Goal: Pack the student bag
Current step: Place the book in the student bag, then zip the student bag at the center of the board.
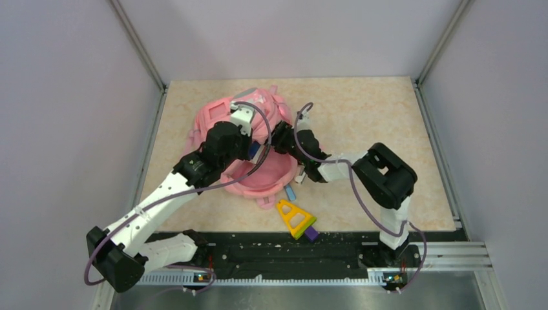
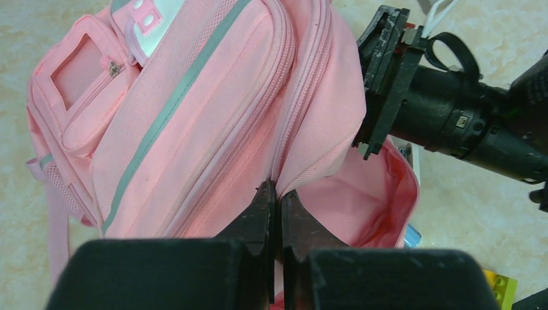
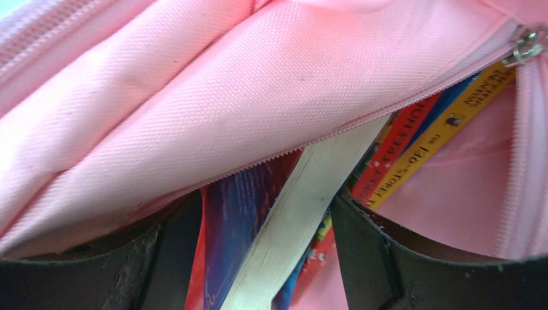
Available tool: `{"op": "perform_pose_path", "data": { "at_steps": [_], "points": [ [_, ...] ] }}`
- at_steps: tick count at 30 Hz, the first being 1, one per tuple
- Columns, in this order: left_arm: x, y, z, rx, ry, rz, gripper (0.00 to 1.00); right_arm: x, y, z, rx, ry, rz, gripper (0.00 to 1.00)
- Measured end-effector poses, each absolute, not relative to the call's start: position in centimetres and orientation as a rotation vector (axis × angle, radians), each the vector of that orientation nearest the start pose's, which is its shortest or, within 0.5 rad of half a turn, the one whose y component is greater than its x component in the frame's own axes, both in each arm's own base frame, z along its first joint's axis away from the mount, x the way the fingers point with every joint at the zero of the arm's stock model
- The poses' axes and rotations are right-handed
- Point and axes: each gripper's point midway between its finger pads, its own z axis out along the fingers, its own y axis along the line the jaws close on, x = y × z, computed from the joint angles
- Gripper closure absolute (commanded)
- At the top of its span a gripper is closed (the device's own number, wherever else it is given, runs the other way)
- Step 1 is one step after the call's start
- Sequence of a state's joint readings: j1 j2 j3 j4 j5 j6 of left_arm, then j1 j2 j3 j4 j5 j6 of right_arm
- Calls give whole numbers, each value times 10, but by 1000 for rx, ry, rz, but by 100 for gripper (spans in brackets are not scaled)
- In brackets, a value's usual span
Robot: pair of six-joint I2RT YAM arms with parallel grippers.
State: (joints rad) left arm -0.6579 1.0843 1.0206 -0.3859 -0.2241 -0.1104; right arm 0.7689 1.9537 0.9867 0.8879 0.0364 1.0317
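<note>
The pink student bag [image 1: 258, 184] lies on the left half of the table with its main mouth open toward the arms. My left gripper [image 1: 251, 150] is shut on the zipper edge of the bag's upper flap [image 2: 310, 135]; its fingertips [image 2: 276, 188] pinch the fabric and hold the mouth apart. My right gripper [image 1: 275, 141] reaches into the opening. In the right wrist view a thick book [image 3: 304, 213] with white page edges and a blue-red cover sits slanted between both fingers, under the pink flap [image 3: 258, 97]. A yellow and red printed spine [image 3: 446, 123] shows deeper inside.
A yellow triangular piece [image 1: 294, 216] with a purple block [image 1: 311, 234] lies in front of the bag near the table's front edge. A small blue item [image 1: 291, 192] rests by the bag's rim. Grey walls enclose the table on three sides.
</note>
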Motion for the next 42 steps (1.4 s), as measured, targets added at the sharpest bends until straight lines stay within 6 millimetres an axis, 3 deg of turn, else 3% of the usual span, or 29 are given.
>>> {"op": "perform_pose_path", "data": {
  "at_steps": [5, 12, 21, 28, 30, 33, 35, 38, 40, 42],
  "points": [
    [296, -184, 246, 403, 1984, -265, 100, 367, 389, 149, 197, 1865, 1202, 29],
    [295, -183, 243, 392, 2003, -271, 100, 331, 350, 151, 70, 1907, 1084, 30],
    [308, -200, 226, 365, 2101, -343, 100, 297, 311, 168, -122, 1908, 937, 28],
    [322, -212, 221, 311, 2138, -429, 100, 294, 302, 124, -174, 2034, 822, 32],
    [325, -216, 219, 299, 2148, -448, 100, 294, 301, 104, -183, 2084, 786, 41],
    [330, -224, 214, 280, 2161, -478, 99, 295, 297, 75, -189, 2159, 728, 82],
    [334, -230, 212, 270, 2162, -505, 81, 300, 297, 70, -192, 2164, 705, 100],
    [338, -237, 209, 254, 2163, -535, 45, 314, 290, 64, -156, 2181, 673, 100],
    [340, -241, 212, 240, 2150, -557, 32, 329, 282, 62, -123, 2189, 659, 100],
    [342, -240, 216, 227, 2136, -566, 25, 346, 275, 63, -97, 2191, 649, 100]
  ]
}}
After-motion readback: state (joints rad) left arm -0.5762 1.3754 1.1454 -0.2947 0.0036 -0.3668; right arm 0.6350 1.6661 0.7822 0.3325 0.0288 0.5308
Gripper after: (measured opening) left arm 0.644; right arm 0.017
